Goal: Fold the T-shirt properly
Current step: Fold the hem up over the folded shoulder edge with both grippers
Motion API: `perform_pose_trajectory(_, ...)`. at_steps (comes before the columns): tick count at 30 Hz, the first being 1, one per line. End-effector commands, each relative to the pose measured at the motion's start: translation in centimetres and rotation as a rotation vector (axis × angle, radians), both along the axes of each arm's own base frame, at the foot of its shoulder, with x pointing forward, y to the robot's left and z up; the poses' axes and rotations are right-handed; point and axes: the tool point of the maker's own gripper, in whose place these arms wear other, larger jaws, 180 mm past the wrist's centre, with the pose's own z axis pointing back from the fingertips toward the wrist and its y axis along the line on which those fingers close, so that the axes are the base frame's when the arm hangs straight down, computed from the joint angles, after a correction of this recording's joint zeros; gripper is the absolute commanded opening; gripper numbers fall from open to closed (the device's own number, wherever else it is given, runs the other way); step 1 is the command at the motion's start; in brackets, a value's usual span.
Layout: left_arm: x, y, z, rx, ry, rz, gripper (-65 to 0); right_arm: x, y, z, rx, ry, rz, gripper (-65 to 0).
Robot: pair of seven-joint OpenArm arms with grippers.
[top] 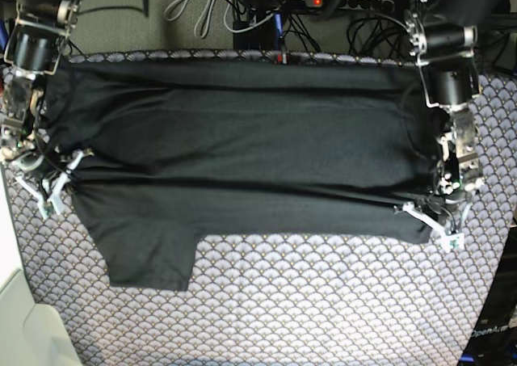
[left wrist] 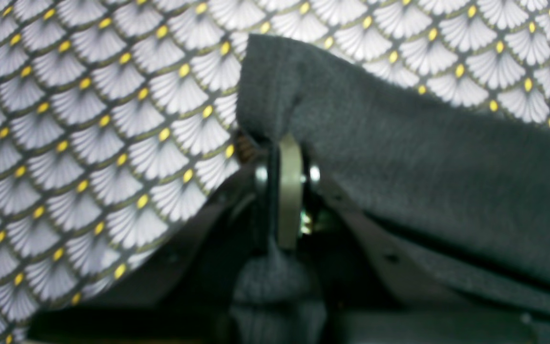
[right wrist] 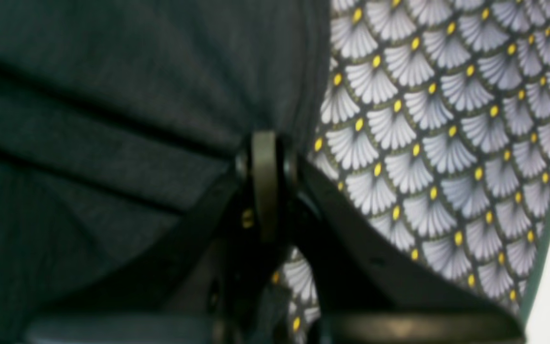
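Between the two grippers, the T-shirt (top: 242,148) lies stretched as a long dark band across the scallop-patterned cloth (top: 323,301), its long axis running straight from one pair of fingers to the other. Left gripper (top: 440,225), at the base view's right: fingers closed tight, with a fold of charcoal fabric pinched between them; in the left wrist view the shirt (left wrist: 423,181) rises from the closed left gripper (left wrist: 287,143) and spreads away to one side of the fingers, patterned cloth (left wrist: 89,143) on the other. Right gripper (top: 50,192), at the base view's left: likewise shut on the shirt's edge; in the right wrist view the right gripper (right wrist: 265,143) is closed, the garment (right wrist: 112,119) fills the side of the fingers toward the partner arm, and bare patterned cloth (right wrist: 447,143) lies outward.

Both grips sit on the near long edge of the band, so most of the fabric lies beyond the fingertips, toward the far side of the cloth. One sleeve (top: 149,257) hangs nearer than the grip line, closer to the right gripper than to the left. Judged from this layout, the next fold turns on carrying the held edge across the short axis, both arms moving together, neither one nearer the work.
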Motion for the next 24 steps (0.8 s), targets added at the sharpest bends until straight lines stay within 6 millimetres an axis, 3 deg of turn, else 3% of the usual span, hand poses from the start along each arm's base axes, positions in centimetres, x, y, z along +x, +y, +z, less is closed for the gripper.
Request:
perform_pose_trajectory(1, 1.4, 1.0, 3.0, 0.027, -0.084, 0.012, -64.6, 1.4, -0.9, 2.7, -0.025, -0.082, -0.003, -65.0)
perform_pose_trajectory(5, -0.3, 0.9, 3.5, 0.057, -0.087, -0.004, -64.6, 0.0, -1.2, 3.7, -0.037, -0.120, -0.025, -65.0)
perform_pose_trajectory(14, -3.4, -0.2, 4.6, 0.104, -0.083, -0.045, -64.6, -2.3, -3.8, 5.8, -0.099, -0.124, -0.122, -65.0)
perform_pose_trajectory(21, -5.9, -0.9, 5.0, 0.137, -0.083, -0.073, -64.6, -5.4, -2.5, 4.2, -0.113, -0.071, -0.106, -65.0)
perform_pose_trajectory(24, -7.2, 0.6, 5.2, 0.146, -0.087, -0.032, -64.6, -6.3, -1.7, 3.7, -0.108, -0.063, -0.100, -65.0)
